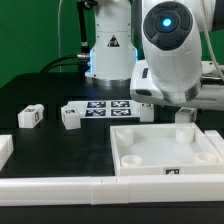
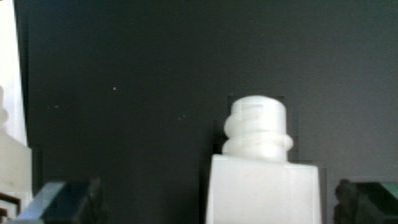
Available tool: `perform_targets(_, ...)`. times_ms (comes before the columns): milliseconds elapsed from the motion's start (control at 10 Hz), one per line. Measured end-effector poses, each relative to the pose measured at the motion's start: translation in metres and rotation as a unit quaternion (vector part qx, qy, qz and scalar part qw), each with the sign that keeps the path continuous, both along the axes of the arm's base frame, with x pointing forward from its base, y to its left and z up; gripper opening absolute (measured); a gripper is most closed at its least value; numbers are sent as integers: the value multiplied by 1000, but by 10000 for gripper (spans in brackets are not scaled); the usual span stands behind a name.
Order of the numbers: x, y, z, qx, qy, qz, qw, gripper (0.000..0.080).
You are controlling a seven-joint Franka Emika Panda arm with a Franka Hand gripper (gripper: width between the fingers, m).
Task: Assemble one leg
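Note:
Two small white legs with black-and-white tags lie on the black table at the exterior view's left, one (image 1: 32,116) further left and one (image 1: 72,117) beside the marker board. The large white tray (image 1: 165,150) lies at the front right. My gripper (image 1: 184,113) hangs just behind the tray's far rim. In the wrist view a white block with a rounded peg end (image 2: 263,165), seemingly another leg, sits between my fingers (image 2: 64,202). There is a wide dark gap on one side of it and a narrow gap on the other. The jaws stand apart.
The marker board (image 1: 110,108) lies at mid table. Long white bars (image 1: 70,187) run along the front edge. A white piece (image 1: 5,150) sits at the far left. The robot base (image 1: 108,45) stands at the back.

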State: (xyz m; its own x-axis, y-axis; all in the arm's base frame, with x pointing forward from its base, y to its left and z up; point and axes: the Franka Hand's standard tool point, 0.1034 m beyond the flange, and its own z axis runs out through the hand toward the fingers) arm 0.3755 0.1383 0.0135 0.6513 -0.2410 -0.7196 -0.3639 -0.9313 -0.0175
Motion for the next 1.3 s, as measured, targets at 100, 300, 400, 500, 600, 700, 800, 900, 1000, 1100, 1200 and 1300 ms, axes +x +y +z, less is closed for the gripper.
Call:
perform_targets(100,0,0,-1,0,-2,0,1000,612)
perform_targets(300,0,0,-1,0,-2,0,1000,439)
perform_targets(400,0,0,-1,0,-2,0,1000,288)
perform_targets(500,0,0,-1,0,-2,0,1000,288)
perform_targets(600,0,0,-1,0,-2,0,1000,290)
perform_targets(700,0,0,-1,0,-2,0,1000,290)
perform_targets(800,0,0,-1,0,-2,0,1000,290)
perform_targets(900,0,0,-1,0,-2,0,1000,290)
perform_targets(1000,0,-1,1,2,-1,4,1000,290)
perform_targets(1100,2,-6,11,7,-1,10,1000,290)
perform_targets(1200,5,-9,27,9,2,9,1000,290)
perform_targets(1300,8,-12,41,12,6,9,1000,290)
